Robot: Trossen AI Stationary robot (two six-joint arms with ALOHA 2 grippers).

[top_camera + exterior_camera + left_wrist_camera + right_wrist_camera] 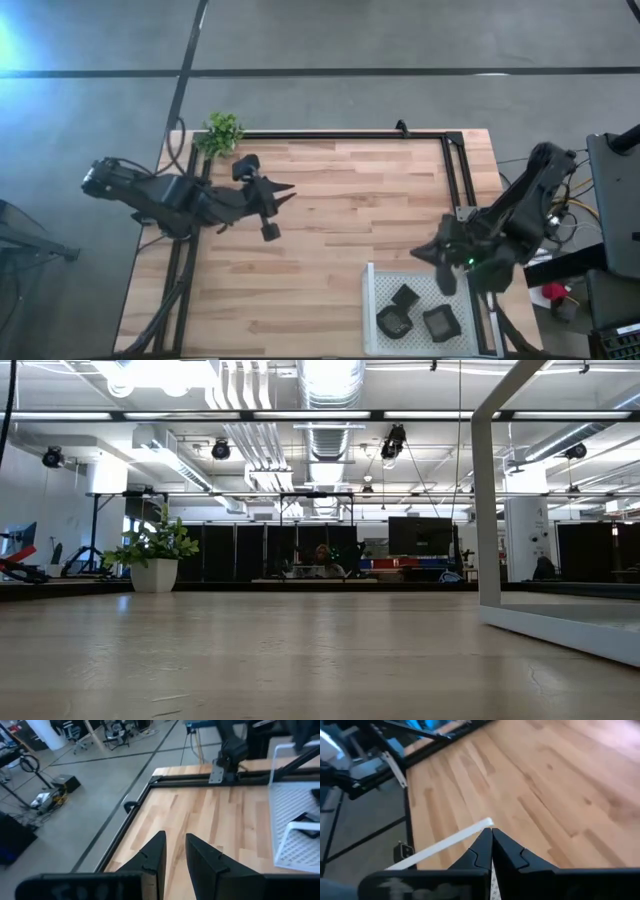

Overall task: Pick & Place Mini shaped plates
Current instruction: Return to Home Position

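Three mini shaped plates, small and black, lie in the white perforated tray [372, 300] at the table's near right: one [405, 295] behind two others [393, 322] [441, 322]. My right gripper [420, 256] [491, 836] hangs shut and empty above the tray's far left corner, the tray's white rim [445, 845] just under its tips. My left gripper [288, 190] [175, 845] is raised over the table's far left part, open, with nothing between its fingers. Neither gripper shows in the low view.
A small green plant [222, 132] [155, 555] stands at the far left corner. A black frame rail [340, 136] runs along the table's far and right edges. The tray's upright white rim [488, 510] rises at the right. Bare wood [350, 210] lies between the arms.
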